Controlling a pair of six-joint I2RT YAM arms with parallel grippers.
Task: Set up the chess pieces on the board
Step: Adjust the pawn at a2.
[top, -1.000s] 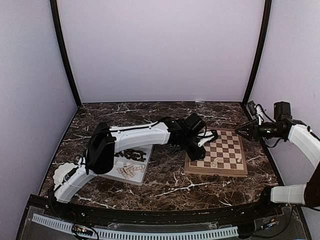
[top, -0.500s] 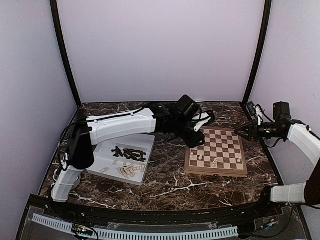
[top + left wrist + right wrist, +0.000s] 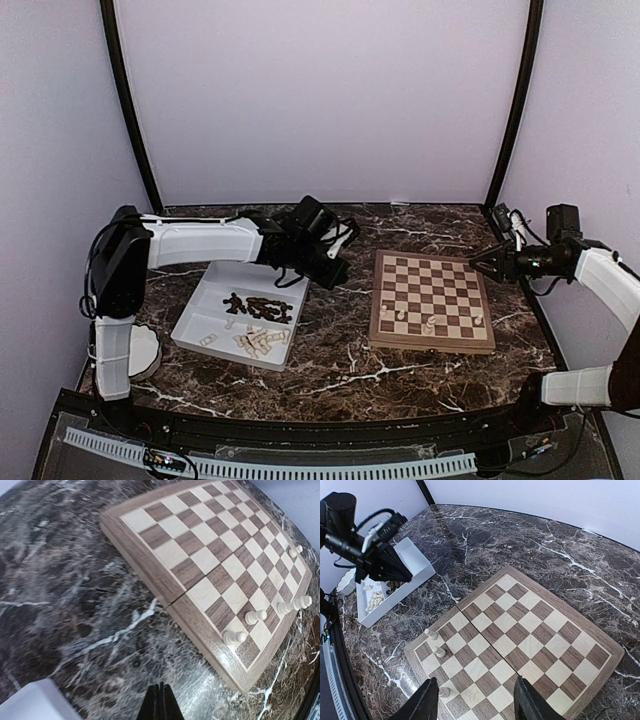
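Observation:
The board (image 3: 431, 285) lies right of centre, with several cream chess pieces (image 3: 403, 317) standing along its near rows; they also show in the left wrist view (image 3: 235, 637) and the right wrist view (image 3: 439, 652). More cream pieces (image 3: 258, 342) and dark pieces (image 3: 258, 305) lie in the white tray (image 3: 200, 305). My left gripper (image 3: 335, 272) is shut and empty, over the marble between tray and board; its shut fingertips (image 3: 160, 692) point at the bare marble. My right gripper (image 3: 476, 262) is open and empty, held above the board's far right edge (image 3: 476, 696).
A white scalloped bowl (image 3: 142, 352) sits at the near left by the left arm's base. The tray's corner (image 3: 35, 700) shows at the left gripper's side. Black corner posts and lilac walls close the table on three sides.
My left arm has swung left, off the board's near-left corner, to the marble by the tray. Two cream pieces at that corner now show. The right arm has not moved.

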